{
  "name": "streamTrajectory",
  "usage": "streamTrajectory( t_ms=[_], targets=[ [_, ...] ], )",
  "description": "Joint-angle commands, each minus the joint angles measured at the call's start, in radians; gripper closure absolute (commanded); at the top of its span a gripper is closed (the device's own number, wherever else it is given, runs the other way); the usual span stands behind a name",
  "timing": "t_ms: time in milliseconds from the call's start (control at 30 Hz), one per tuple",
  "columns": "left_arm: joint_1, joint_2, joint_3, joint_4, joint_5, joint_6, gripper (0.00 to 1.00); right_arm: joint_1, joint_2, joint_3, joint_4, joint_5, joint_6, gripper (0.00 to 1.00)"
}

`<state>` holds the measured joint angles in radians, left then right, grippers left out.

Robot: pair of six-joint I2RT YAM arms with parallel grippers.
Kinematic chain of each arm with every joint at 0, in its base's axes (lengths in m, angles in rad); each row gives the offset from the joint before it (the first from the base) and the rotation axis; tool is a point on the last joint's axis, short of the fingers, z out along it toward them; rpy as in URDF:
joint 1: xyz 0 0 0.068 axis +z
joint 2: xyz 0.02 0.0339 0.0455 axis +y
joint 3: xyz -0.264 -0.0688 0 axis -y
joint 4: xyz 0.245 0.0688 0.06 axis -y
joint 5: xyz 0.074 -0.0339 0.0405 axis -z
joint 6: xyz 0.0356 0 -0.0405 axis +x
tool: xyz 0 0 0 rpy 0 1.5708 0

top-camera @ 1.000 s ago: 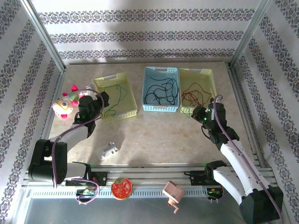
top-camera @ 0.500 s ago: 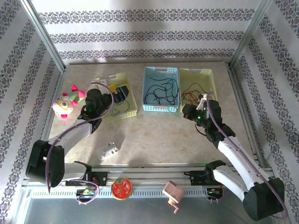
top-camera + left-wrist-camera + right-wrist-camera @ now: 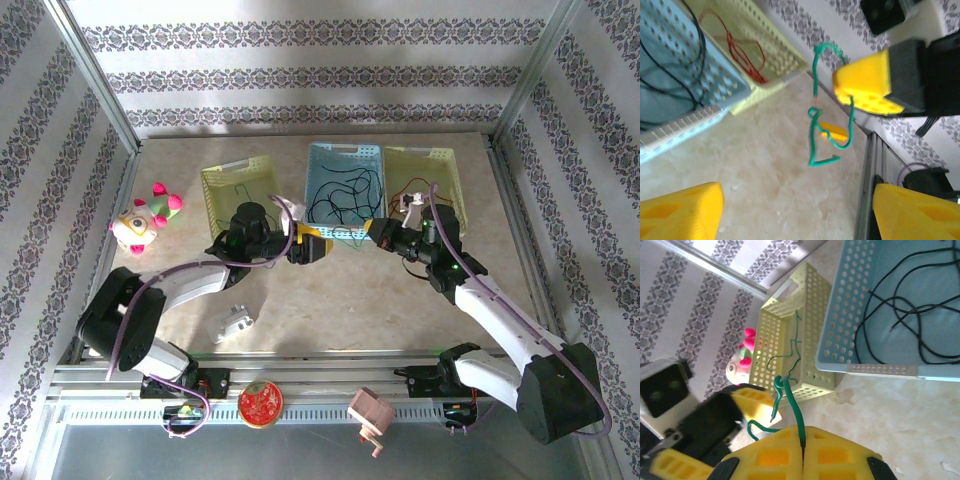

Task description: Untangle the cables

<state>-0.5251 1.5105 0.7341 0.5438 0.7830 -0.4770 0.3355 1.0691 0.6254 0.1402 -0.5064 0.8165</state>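
**A:** How far along?

**B:** Mostly sorted, I'd judge; black cables (image 3: 345, 195) lie in the blue basket (image 3: 345, 232), red cables (image 3: 415, 205) in the right yellow basket (image 3: 450, 170); one green cable (image 3: 851, 120) hangs from the right gripper (image 3: 803, 434), jaws clamped on it; the left gripper (image 3: 800, 215) faces it, jaws apart.

**A:** Room?

**B:** Bare worktop (image 3: 340, 300) beneath; basket fronts just behind.
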Motion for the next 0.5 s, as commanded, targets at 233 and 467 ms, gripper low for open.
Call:
streamTrajectory(
  t_ms=[233,467],
  targets=[
    [-0.024,0.054,0.073,0.122,0.076,-0.048,0.66,0.057,0.025,0.05,0.056,-0.041,0.001,1.0],
    [-0.024,0.017,0.056,0.058,-0.004,-0.006,1.0,0.065,0.006,0.053,-0.016,0.079,-0.036,1.0]
  ],
)
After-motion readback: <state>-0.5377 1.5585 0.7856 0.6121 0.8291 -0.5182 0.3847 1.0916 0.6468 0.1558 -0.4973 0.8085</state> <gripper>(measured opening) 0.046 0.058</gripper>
